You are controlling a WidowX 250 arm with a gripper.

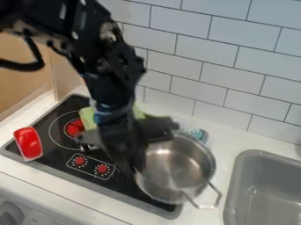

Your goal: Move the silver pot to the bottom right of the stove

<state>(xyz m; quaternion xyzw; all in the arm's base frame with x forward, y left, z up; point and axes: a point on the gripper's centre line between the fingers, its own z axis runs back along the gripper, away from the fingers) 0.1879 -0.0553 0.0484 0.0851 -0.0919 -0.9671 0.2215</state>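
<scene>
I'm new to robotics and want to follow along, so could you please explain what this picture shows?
A fixed camera looks down at a slant on a toy kitchen. The machine is a black robot arm, ending in a black gripper beside a shiny silver metal pot; I can't tell whether it grips it. The pot is at the right side of a black stovetop with red knobs. A red object with a pale rim lies at the stovetop's left edge. Far right is a grey sink.
</scene>
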